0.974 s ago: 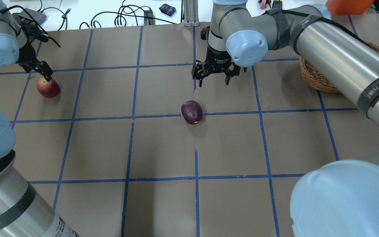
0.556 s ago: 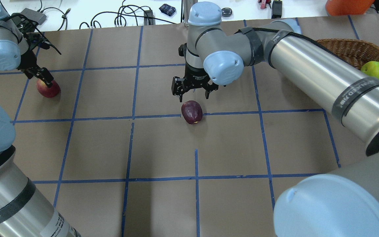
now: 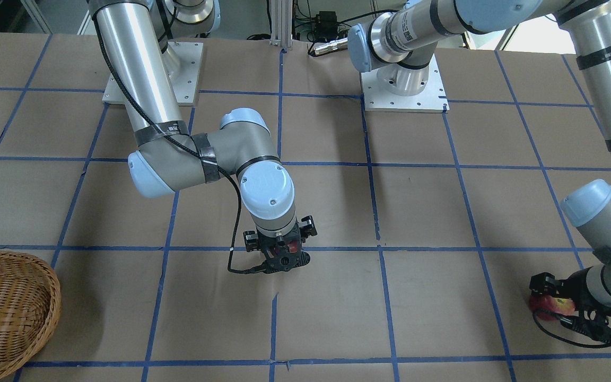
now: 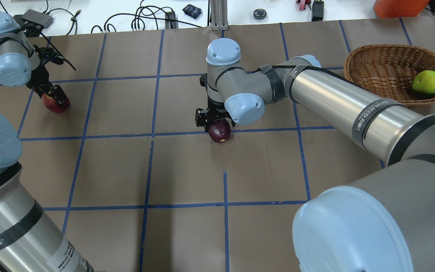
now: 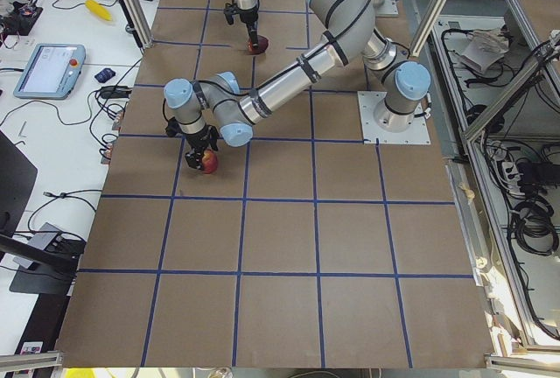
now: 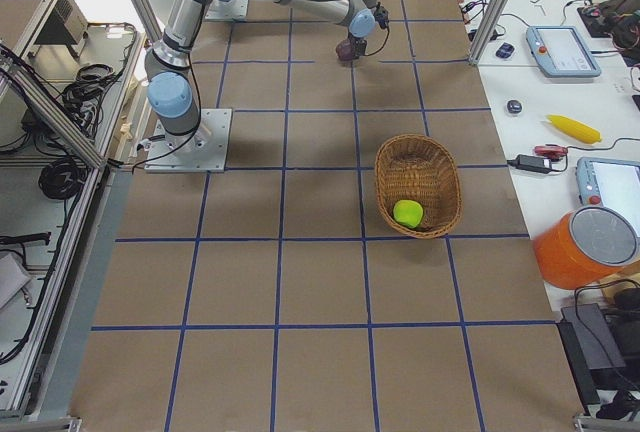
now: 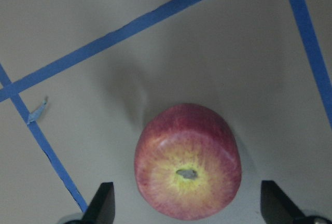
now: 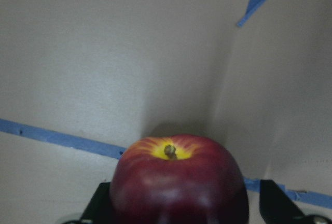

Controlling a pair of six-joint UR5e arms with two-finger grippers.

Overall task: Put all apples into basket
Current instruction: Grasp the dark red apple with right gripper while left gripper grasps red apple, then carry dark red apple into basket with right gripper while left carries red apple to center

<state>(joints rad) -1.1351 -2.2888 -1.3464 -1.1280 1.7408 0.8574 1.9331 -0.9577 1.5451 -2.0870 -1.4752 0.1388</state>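
The dark maroon apple (image 4: 220,131) lies at the table's middle, on a blue tape line. My right gripper (image 4: 215,122) is open and low over it, and its fingers (image 8: 101,199) straddle the apple (image 8: 176,182). The red apple with the yellowish stem end (image 7: 188,161) lies at the far left (image 4: 56,104). My left gripper (image 4: 53,95) is open around it, and its fingertips (image 7: 102,203) stand clear of both sides. The lime-green apple (image 4: 428,82) lies inside the wicker basket (image 4: 380,62) at the far right.
Brown paper with a blue tape grid covers the table. Cables, a dark pouch and an orange container (image 4: 397,7) lie on the white bench beyond the far edge. My right forearm (image 4: 346,104) stretches between the basket and the maroon apple.
My right gripper moved left from beside the basket and came down over the maroon apple. My left gripper lowered around the red apple. The arm's move uncovered the basket and green apple.
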